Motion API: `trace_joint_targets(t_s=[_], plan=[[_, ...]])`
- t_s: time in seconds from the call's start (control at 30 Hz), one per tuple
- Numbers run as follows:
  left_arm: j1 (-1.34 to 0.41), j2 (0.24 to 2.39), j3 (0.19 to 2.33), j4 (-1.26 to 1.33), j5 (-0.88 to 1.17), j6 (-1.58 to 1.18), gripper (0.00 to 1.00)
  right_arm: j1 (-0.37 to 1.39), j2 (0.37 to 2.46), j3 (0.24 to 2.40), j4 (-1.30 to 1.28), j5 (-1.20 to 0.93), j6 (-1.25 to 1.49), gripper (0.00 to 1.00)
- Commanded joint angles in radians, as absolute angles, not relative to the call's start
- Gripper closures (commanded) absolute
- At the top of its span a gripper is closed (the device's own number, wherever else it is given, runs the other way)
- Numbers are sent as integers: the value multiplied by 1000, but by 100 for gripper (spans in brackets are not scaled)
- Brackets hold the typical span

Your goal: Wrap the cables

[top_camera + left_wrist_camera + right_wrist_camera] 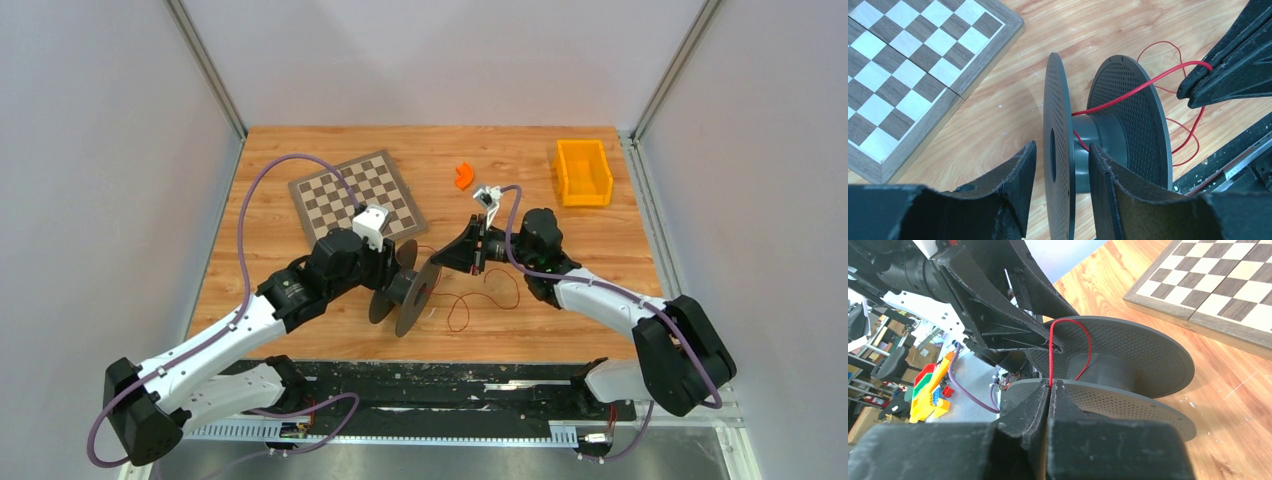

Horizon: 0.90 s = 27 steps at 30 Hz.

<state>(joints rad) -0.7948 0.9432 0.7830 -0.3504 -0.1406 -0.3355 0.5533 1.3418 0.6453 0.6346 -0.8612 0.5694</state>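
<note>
Tension explains this arrangement, we judge: the right gripper [1050,385] has its fingers pressed flat together on the thin, limp red wire [1050,355], lifting it above the hub of the dark grey perforated plastic spool [1128,355] so it can lie between the two discs. From the hub the wire runs up to that pinch, and the slack lies in loose loops on the light wooden table [560,330] beyond. The left gripper [1062,147] straddles the near disc, jaws part-way apart with daylight beside the disc, placed, we think, to steady or turn the spool
</note>
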Motion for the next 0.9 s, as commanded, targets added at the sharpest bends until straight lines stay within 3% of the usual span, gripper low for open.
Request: trace_joint_targets(t_s=[0.0, 0.13, 0.37, 0.53, 0.63, 0.87], plan=[[-788, 935, 773, -286, -141, -343, 49, 560, 1352, 605, 787, -856, 658, 100], [-788, 944, 771, -278, -129, -345, 51, 562, 1359, 574, 849, -841, 708, 100], [-789, 939, 776, -294, -131, -338, 63, 563, 1340, 579, 791, -786, 672, 100], [-788, 934, 803, -359, -162, -343, 56, 561, 1278, 601, 668, -695, 592, 100], [-789, 935, 830, -446, -189, -349, 58, 559, 1241, 604, 618, -655, 565, 100], [-788, 918, 828, -489, -187, -336, 98, 558, 1203, 623, 575, -646, 540, 100]])
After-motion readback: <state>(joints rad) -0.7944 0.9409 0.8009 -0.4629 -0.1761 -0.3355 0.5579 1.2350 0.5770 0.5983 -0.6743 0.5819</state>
